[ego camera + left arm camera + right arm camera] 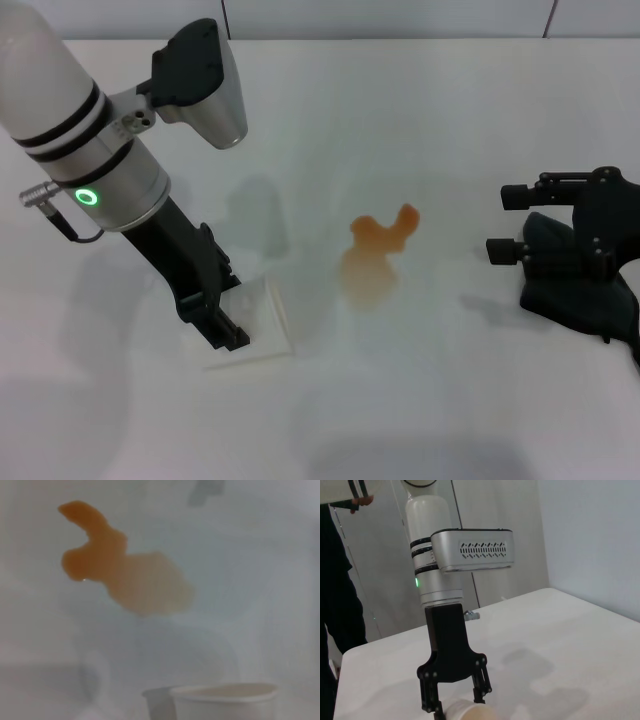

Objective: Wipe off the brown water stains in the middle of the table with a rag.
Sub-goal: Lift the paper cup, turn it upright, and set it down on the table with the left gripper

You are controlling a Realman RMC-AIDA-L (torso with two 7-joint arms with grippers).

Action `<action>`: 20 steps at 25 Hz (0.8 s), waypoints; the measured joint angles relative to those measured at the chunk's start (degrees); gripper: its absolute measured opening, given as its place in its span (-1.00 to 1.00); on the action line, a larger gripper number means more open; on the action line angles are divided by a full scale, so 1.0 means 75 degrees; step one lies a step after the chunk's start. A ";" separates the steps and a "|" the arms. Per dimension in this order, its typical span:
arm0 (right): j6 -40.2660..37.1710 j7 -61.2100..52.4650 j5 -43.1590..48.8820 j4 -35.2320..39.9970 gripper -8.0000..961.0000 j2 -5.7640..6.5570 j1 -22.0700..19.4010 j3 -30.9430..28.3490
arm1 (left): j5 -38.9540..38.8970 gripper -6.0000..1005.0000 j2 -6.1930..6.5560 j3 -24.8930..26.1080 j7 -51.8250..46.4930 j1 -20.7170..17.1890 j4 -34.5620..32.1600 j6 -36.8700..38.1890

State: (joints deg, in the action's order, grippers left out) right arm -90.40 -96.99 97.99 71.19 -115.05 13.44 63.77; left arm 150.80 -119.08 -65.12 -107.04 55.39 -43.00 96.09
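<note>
The brown water stains (pixel 378 250) lie mid-table, with a darker forked lobe at the far end and a paler oval lobe nearer; they also show in the left wrist view (pixel 125 575). My left gripper (pixel 222 330) stands on the white table (pixel 420 410), left of the stains, its fingers still open around a white paper cup (pixel 258 318). The right wrist view shows the left gripper (pixel 455 707) and the cup (pixel 467 712). My right gripper (pixel 497 222) is open at the far right, pointing toward the stains. The black rag (pixel 580 295) lies under it, not held.
The cup's rim (pixel 225 692) shows in the left wrist view, close to the stains. A person in dark clothes (pixel 335 590) stands beyond the table's left side, behind my left arm. The table's back edge meets a wall (pixel 400 15).
</note>
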 joint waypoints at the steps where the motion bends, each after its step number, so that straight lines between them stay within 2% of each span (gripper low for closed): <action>1: -0.0007 0.0000 0.0000 0.0000 0.44 0.0000 0.0000 0.0001 | -0.0004 0.45 0.0000 0.0000 -0.0010 0.0000 -0.0016 0.0008; 7: -0.0022 -0.0004 0.0000 0.0022 0.44 0.0000 0.0000 0.0005 | -0.0011 0.32 -0.0001 0.0058 -0.0088 -0.0041 -0.0199 0.0055; 13: -0.0059 -0.0012 -0.0020 0.0071 0.44 0.0000 0.0000 -0.0039 | -0.0224 0.26 0.0003 0.0158 -0.0161 -0.0420 -0.0945 0.0051; 20: -0.0097 -0.0015 -0.0082 0.0078 0.44 0.0000 -0.0007 -0.0079 | -0.0773 0.19 0.0008 0.1150 -0.0124 -0.0896 -0.1716 -0.0164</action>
State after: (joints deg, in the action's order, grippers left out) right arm -91.13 -97.10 97.37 71.78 -115.05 13.39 63.18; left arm 145.00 -119.03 -56.50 -107.97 48.67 -55.87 94.86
